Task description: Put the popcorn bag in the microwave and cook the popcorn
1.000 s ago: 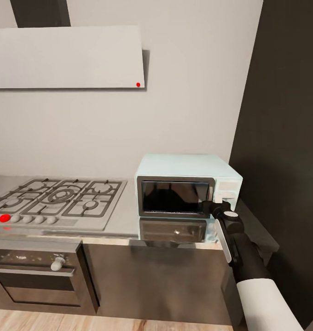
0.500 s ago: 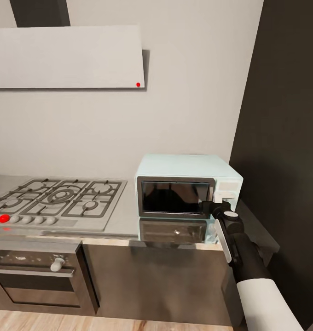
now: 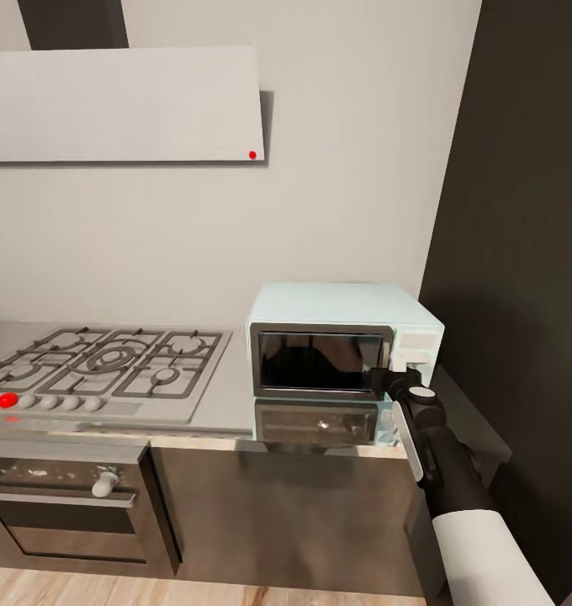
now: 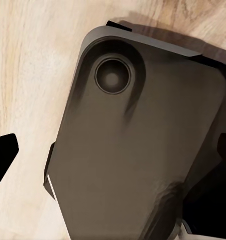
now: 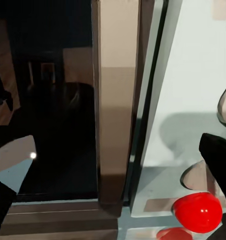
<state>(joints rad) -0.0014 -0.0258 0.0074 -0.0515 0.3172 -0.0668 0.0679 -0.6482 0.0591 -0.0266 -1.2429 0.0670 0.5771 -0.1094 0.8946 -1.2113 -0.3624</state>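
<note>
The mint-blue microwave (image 3: pixel 345 347) stands on the steel countertop (image 3: pixel 227 400) with its dark glass door shut. My right gripper (image 3: pixel 387 379) is at the door's right edge, beside the white knob panel (image 3: pixel 415 347). The right wrist view looks close up at the door's silver frame (image 5: pixel 115 100), the white panel (image 5: pixel 192 75) and a red button (image 5: pixel 197 210). There the right gripper (image 5: pixel 113 175) is open, one dark fingertip (image 5: pixel 3 197) over the glass and the other over the panel. My left gripper (image 4: pixel 113 150) hangs open over the robot's dark base (image 4: pixel 142 150). The popcorn bag and popcorn are out of view.
A five-burner gas hob (image 3: pixel 101 366) lies left of the microwave, with a steel oven (image 3: pixel 67 505) under it and a flat white hood (image 3: pixel 122 103) above. A tall dark cabinet (image 3: pixel 521 252) closes off the right side. Wooden floor (image 4: pixel 28 75) lies under the base.
</note>
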